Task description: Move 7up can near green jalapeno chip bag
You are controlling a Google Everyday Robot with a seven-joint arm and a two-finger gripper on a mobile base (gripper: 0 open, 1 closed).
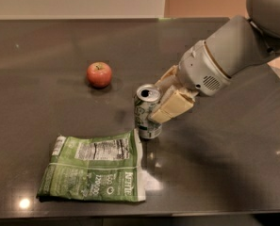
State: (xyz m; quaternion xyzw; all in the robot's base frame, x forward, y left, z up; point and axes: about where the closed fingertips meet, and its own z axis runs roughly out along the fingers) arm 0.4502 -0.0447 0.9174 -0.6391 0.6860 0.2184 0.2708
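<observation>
The 7up can point(145, 111) stands upright on the dark table, silver-grey and green with its open top showing, right at the top right corner of the green jalapeno chip bag point(93, 166). The bag lies flat at the front left, its white nutrition label facing up. My gripper point(164, 101) reaches in from the right and is opening around the can, one tan finger point(173, 107) across its right front side, the other behind it.
A red apple point(99, 74) sits on the table point(234, 164) behind and left of the can. My grey arm point(234, 51) spans the upper right. The table's front edge runs along the bottom of the view.
</observation>
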